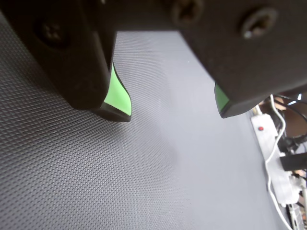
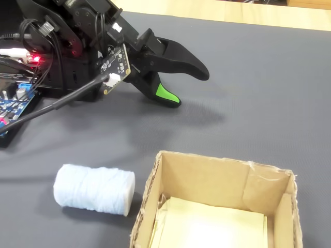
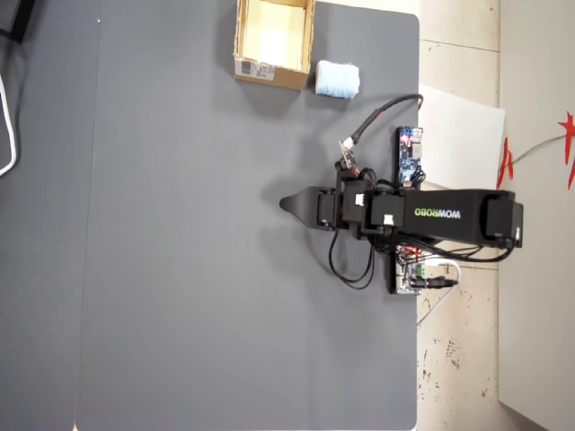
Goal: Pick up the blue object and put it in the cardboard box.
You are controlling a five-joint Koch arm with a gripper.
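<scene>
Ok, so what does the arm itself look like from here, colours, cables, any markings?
The arm is black plastic with WOWROBO lettering along its top in the overhead view. The gripper has black curved jaws with bright green pads on their inner faces. Black cables loop beside the wrist, and a small circuit board with a white connector sits on the gripper's side.

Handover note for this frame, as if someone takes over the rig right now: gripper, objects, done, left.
Gripper: open and empty, low over the bare grey mat; the wrist view shows only mat between its green-padded fingertips.
Blue object: a pale blue roll lying on its side on the mat, close beside the cardboard box, well away from the gripper.
Cardboard box: open top, only pale lining visible inside.
Done: nothing yet; the object is untouched.
Left: reach to the roll, grasp it, lift it, release it in the box.
</scene>
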